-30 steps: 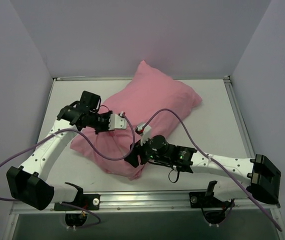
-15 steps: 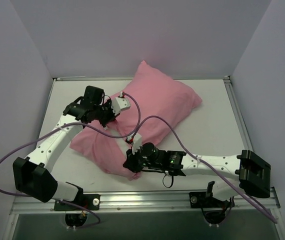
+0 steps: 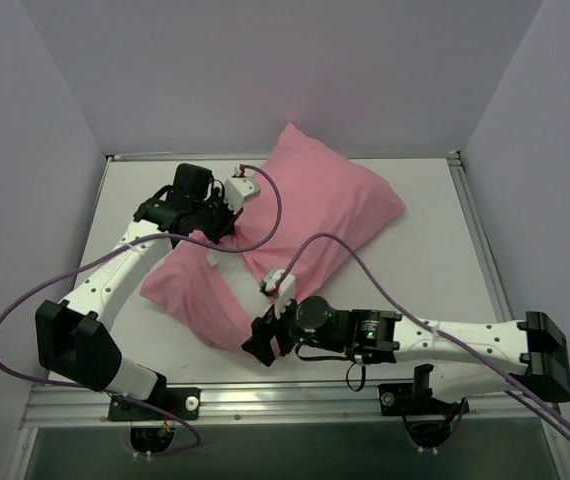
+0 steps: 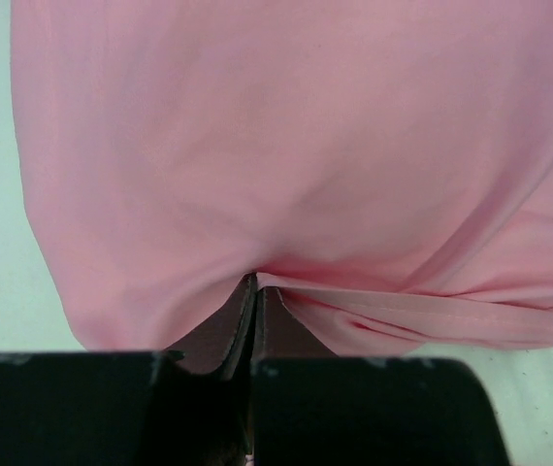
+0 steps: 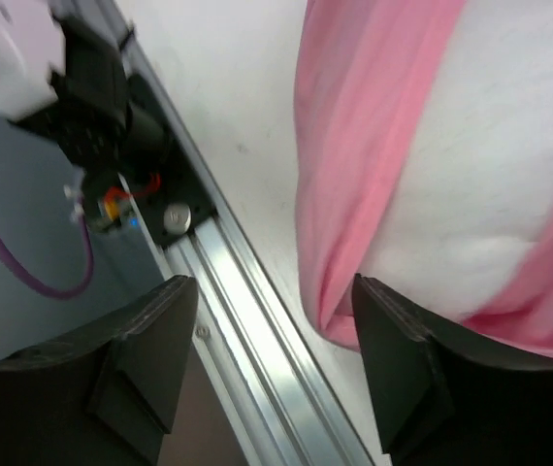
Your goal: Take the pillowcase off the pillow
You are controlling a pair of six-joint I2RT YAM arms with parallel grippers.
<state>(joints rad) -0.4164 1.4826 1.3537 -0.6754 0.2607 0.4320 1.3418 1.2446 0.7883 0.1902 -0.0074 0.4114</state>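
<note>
The pink pillowcase (image 3: 305, 215) covers the pillow in the middle of the table. My left gripper (image 3: 221, 216) is shut on a fold of the pillowcase (image 4: 306, 146) at its far-left side, the jaws pinched together on the cloth (image 4: 254, 291). My right gripper (image 3: 262, 345) is open at the pillow's near corner, holding nothing. In the right wrist view the white pillow (image 5: 509, 146) shows through the mouth of the pink pillowcase (image 5: 354, 146), just beyond my open right gripper (image 5: 276, 379); one fingertip (image 5: 407, 359) is close to the cloth edge.
An aluminium rail (image 3: 295, 395) runs along the table's near edge, right below my right gripper (image 5: 247, 320). Purple cables (image 3: 265, 215) loop over the pillow. Grey walls close in the left, back and right. The white table (image 3: 435, 240) is bare to the right.
My left gripper has moved toward the far side with the pink cloth in it. My right gripper has drawn back from the pillow's corner toward the near edge.
</note>
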